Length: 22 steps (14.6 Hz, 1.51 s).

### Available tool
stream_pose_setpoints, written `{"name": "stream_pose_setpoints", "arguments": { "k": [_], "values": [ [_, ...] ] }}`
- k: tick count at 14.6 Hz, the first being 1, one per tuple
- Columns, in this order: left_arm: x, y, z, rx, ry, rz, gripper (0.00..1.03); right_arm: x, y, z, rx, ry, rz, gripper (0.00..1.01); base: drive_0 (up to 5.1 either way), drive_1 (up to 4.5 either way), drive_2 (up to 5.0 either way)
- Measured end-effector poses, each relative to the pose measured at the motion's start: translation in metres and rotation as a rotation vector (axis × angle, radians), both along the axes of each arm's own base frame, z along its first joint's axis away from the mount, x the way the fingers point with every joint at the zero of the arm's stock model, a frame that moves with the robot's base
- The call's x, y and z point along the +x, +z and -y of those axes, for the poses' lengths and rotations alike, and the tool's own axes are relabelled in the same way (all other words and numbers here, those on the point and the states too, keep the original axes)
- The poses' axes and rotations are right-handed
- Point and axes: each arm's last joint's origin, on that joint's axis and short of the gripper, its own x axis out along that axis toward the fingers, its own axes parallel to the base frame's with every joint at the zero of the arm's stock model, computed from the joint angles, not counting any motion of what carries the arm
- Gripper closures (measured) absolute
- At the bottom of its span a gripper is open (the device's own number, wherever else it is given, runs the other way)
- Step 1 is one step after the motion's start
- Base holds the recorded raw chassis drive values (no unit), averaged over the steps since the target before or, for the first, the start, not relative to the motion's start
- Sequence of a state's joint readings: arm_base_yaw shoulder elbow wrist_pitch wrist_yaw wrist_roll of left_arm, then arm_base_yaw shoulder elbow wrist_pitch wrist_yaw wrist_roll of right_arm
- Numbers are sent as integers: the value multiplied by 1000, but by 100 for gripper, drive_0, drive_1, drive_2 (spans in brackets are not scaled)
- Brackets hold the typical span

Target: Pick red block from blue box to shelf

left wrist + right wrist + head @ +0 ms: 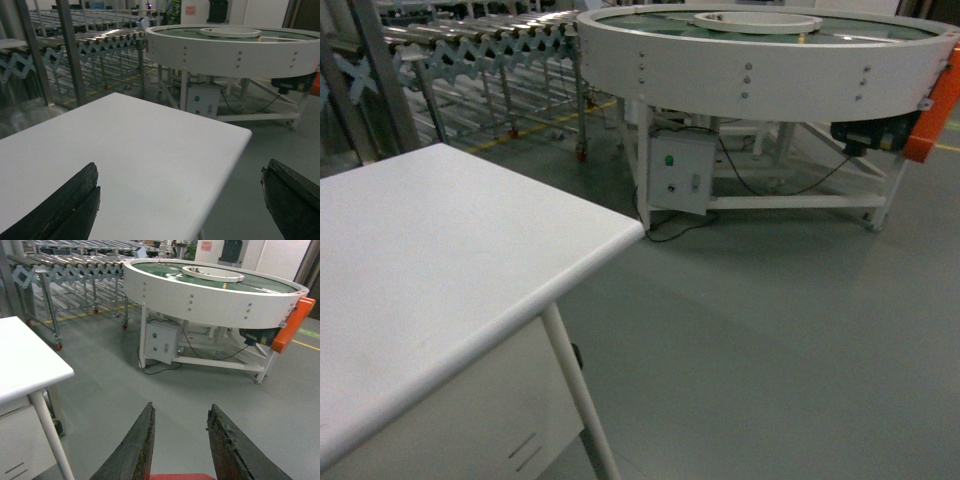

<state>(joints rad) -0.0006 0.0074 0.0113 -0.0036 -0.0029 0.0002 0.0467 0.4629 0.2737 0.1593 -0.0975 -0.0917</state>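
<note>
The right pincer (180,440) is hanging over bare grey floor (200,390) with its two dark fingers (132,450) closing on a sliver of the red block (181,476) showing at six o'clock between them, the desk (30,365) corner lying at nine o'clock and the round white conveyor (210,295) at twelve. The left pincer (180,200) is hovering wide open, one finger over the white desk top and the other past its rounded right edge, with open floor spreading toward two o'clock.
</note>
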Motion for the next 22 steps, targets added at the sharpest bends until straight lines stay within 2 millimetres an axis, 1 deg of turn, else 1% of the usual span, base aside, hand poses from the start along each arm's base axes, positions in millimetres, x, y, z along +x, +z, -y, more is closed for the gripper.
{"name": "stream_pose_setpoints", "arguments": {
  "k": [3, 9, 22],
  "values": [
    [0, 0, 0, 0, -2, 0, 5, 0, 0, 0, 0, -1, -1, 75, 272, -358, -358],
    [0, 0, 0, 0, -3, 0, 5, 0, 0, 0, 0, -4, -1, 75, -166, -166, -166],
    [0, 0, 0, 0, -2, -1, 5, 0, 0, 0, 0, -4, 1, 75, -170, 234, -574]
  ]
}}
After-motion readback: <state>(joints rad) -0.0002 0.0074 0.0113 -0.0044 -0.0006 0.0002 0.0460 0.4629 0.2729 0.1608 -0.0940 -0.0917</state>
